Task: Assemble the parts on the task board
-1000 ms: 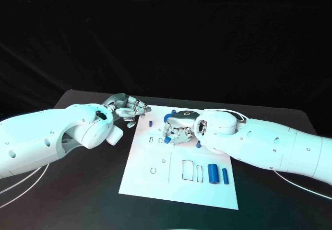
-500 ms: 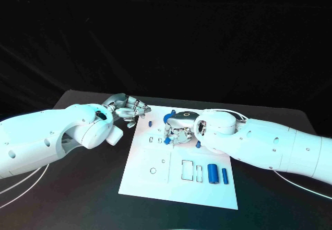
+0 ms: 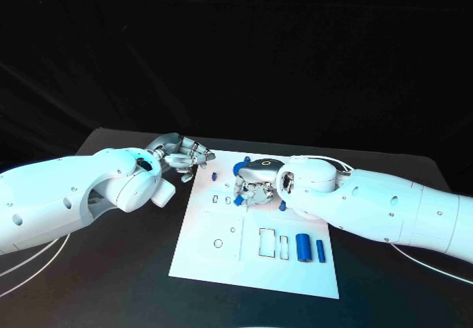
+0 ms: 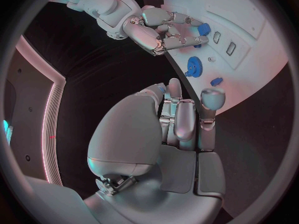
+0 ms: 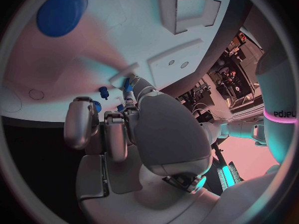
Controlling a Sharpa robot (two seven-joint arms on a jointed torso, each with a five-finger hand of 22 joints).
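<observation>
Working at the middle of the task board (image 3: 212, 263), the right hand (image 3: 254, 186) bends down over the small slots there, its fingers (image 4: 163, 32) curled around a small blue part (image 4: 202, 29) that it pinches well above the plate. The board lies in the centre of the head view, reaching toward the lower middle. On its upper edge sit a blue gear (image 4: 194, 64) and a smaller blue piece (image 4: 216, 81); near its lower right lie two blue cylinders (image 3: 309, 247) side by side, beside rectangular cutouts.

The step in hand looks like seating the pinched part into one of the slots beneath the right hand. The next move probably calls for lining the part up over its slot and pressing it straight down, without nudging the board.

The left hand (image 3: 183, 155) hovers at the board's upper-left corner, over the black table (image 3: 118, 273). Its fingers are curled inward, and I see nothing in them.
</observation>
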